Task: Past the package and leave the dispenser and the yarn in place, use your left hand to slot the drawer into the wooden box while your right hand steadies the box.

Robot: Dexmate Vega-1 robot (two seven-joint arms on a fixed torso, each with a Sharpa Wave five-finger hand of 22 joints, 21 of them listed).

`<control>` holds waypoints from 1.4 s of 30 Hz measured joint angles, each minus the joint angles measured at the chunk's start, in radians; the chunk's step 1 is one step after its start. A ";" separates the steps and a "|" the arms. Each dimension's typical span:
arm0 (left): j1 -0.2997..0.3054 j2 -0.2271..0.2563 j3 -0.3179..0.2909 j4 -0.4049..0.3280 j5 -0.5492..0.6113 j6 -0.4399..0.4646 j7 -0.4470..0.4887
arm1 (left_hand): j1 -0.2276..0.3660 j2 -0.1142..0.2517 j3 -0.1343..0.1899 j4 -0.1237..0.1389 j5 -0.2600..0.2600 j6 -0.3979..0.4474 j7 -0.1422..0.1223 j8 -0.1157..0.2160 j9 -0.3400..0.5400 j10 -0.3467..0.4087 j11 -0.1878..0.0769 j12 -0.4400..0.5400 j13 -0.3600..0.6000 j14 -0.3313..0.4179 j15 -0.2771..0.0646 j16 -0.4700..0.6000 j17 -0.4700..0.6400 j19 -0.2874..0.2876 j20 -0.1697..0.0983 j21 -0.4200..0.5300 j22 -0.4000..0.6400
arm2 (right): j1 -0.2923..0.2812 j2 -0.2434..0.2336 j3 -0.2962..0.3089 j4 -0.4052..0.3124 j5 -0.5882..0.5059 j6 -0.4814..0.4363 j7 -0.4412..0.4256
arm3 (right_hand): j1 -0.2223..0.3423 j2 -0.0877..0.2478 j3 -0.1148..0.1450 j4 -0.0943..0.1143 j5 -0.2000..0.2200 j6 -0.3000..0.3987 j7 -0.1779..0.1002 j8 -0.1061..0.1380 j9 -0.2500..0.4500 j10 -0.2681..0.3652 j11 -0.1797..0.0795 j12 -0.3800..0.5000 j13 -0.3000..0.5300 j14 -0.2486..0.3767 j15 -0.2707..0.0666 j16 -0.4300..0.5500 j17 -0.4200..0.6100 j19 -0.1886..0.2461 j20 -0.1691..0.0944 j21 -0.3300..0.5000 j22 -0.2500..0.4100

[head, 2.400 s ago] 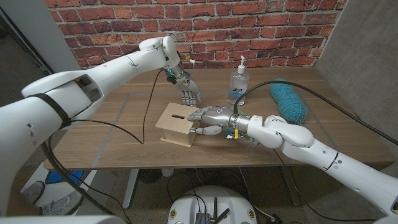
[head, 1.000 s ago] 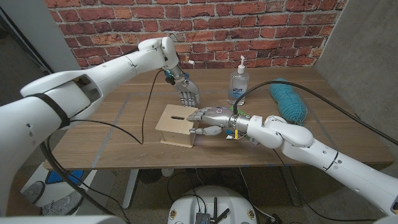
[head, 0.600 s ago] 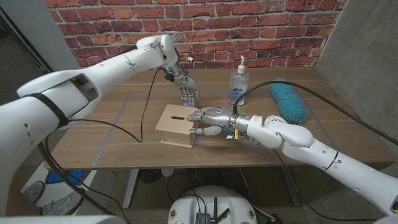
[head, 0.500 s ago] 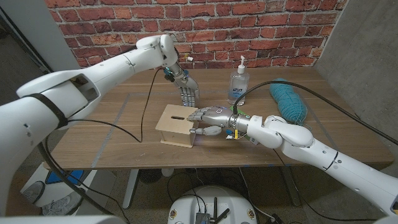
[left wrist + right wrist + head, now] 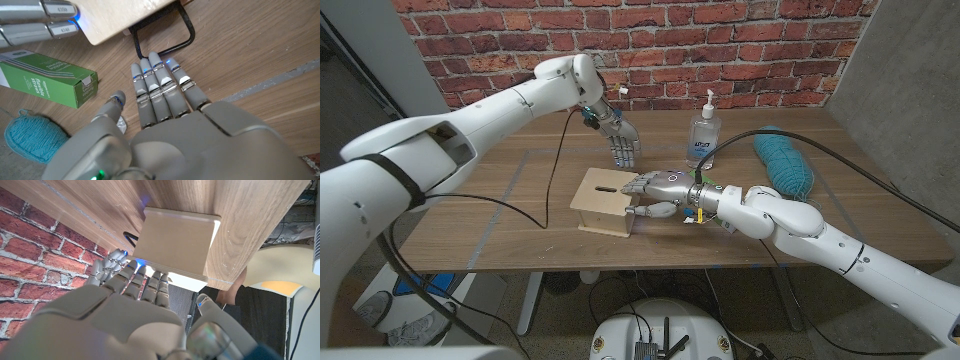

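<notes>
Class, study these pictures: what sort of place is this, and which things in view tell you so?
Probably a robotics lab or test room, not a home. A wooden table stands against a brick-pattern wall, loose cables trail across it, and two white robot arms work at a wooden box.

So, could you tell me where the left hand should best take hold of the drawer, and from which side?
Probably the drawer's black loop handle, which sticks out of the wooden box on the brick-wall side. Come from that side with the left hand, fingers down into the loop; the right hand rests open on the box's top.
</notes>
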 measured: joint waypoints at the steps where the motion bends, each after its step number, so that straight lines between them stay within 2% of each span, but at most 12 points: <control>1: 0.000 0.000 0.000 0.000 0.000 0.000 0.003 | -0.002 -0.002 0.000 0.000 0.000 0.000 0.000 0.000 0.000 -0.002 -0.002 0.000 0.000 -0.004 0.004 0.000 0.000 0.000 0.000 0.000 0.000 | 0.000 0.000 0.000 0.000 0.000 0.000 0.000 | 0.000 0.000 0.000 0.000 0.000 0.000 0.000 0.000 0.000 0.000 0.000 0.000 0.000 0.000 0.000 0.000 0.000 0.000 0.000 0.000 0.000; 10: 0.022 0.022 -0.025 -0.034 0.003 0.004 0.034 | -0.005 -0.005 0.018 -0.010 -0.008 -0.013 -0.003 0.000 0.000 -0.022 -0.004 0.000 0.000 -0.019 0.005 0.000 0.000 -0.011 0.000 -0.008 0.000 | 0.002 -0.001 0.004 -0.001 -0.002 0.001 -0.004 | 0.000 0.000 0.004 -0.004 0.000 0.000 0.000 0.000 0.000 0.000 0.000 0.001 0.001 0.000 0.000 0.000 -0.003 0.009 -0.002 0.000 -0.001; 21: 0.055 0.054 -0.059 -0.088 0.005 0.025 0.084 | -0.005 -0.005 0.032 -0.024 -0.008 -0.043 -0.001 -0.004 0.000 -0.056 0.009 -0.006 0.000 -0.049 0.015 -0.008 -0.005 -0.011 0.000 -0.008 0.000 | 0.004 -0.004 0.013 -0.007 -0.006 0.003 -0.012 | 0.017 0.009 0.009 -0.026 0.000 -0.004 -0.004 0.000 0.000 -0.005 -0.005 0.001 0.001 -0.003 -0.003 0.000 -0.008 0.012 0.002 0.000 -0.005; 27: 0.079 0.074 -0.080 -0.123 0.002 0.040 0.122 | -0.008 -0.008 0.041 -0.033 -0.008 -0.058 -0.003 -0.004 0.000 -0.072 0.003 -0.006 0.000 -0.075 0.021 -0.008 -0.005 -0.020 0.001 -0.008 0.000 | 0.003 -0.006 0.022 -0.010 -0.005 -0.003 -0.016 | 0.017 0.009 0.010 -0.034 0.000 -0.007 0.000 -0.004 0.000 -0.005 -0.005 0.001 0.001 -0.002 -0.002 0.000 -0.008 0.018 -0.004 0.000 -0.005; 36: 0.134 0.117 -0.130 -0.197 -0.011 0.064 0.195 | -0.014 -0.004 0.051 -0.043 -0.008 -0.074 -0.005 -0.004 0.000 -0.091 0.009 -0.006 0.000 -0.093 0.028 -0.008 -0.005 -0.029 0.004 -0.008 0.000 | 0.002 -0.006 0.038 -0.012 0.023 -0.018 -0.017 | 0.017 0.009 0.013 -0.038 0.000 -0.007 0.000 -0.004 0.000 -0.005 -0.005 0.001 0.001 -0.004 -0.004 0.000 -0.007 0.023 0.002 0.000 -0.004; 42: 0.177 0.146 -0.166 -0.245 -0.025 0.085 0.249 | -0.014 -0.004 0.058 -0.050 -0.008 -0.085 -0.002 -0.004 0.000 -0.104 0.017 -0.006 0.000 -0.111 0.033 -0.008 -0.005 -0.041 0.005 -0.016 0.000 | -0.002 -0.006 0.048 -0.015 0.039 -0.035 -0.017 | 0.023 0.015 0.010 -0.042 0.000 -0.007 0.000 -0.004 0.000 -0.005 -0.005 0.001 0.001 -0.006 -0.006 0.000 -0.007 0.029 -0.004 0.007 -0.004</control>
